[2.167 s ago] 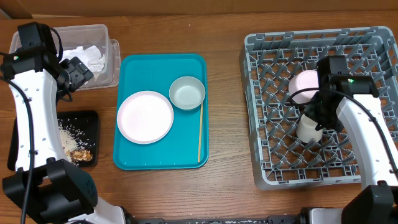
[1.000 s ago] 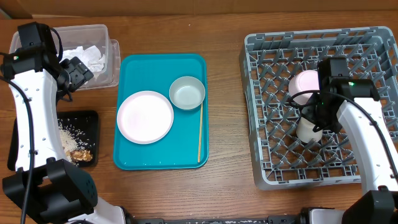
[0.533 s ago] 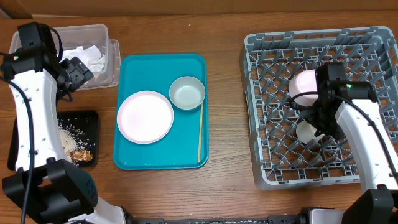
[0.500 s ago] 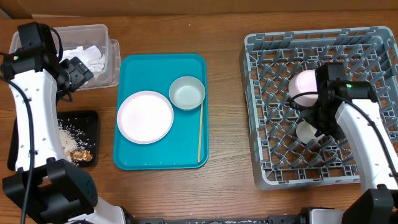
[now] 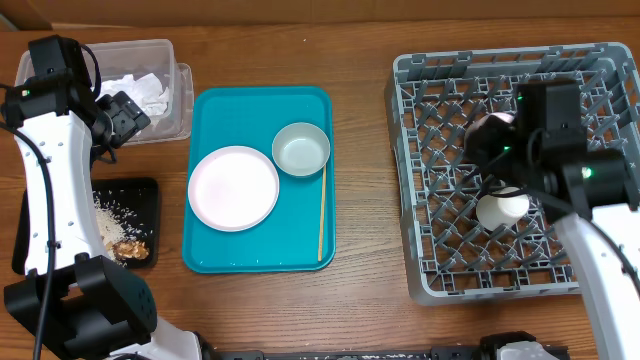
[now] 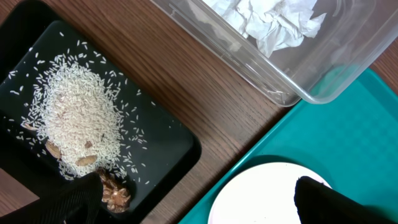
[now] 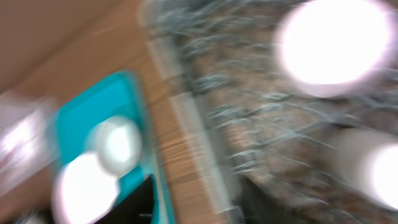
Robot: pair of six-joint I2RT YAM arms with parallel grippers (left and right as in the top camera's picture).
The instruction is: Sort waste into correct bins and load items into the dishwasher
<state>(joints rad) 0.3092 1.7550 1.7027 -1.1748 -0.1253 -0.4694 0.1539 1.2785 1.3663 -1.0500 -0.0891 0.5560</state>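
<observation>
- Jaws on the left gripper stand fully apart with nothing between them. We see it hanging over the table, where the black tray, the tub and the teal tray come near one another.
- On the right gripper the jaws stand partly open, but we cannot tell whether they are moving: its wrist view is smeared, and from overhead the arm covers them. It sits above the grey dish rack.
- In the rack we count two dishes. One white cup lies among the prongs, just below the right gripper in the overhead view. One pinkish-white dish is mostly hidden behind that gripper.
- On the teal serving tray we count one white plate, one grey-white bowl just beside it, and one thin wooden stick along the right edge.
- We count two bins. One clear plastic tub holds crumpled napkins. One black tray holds a heap of rice and a few brown food bits.
</observation>
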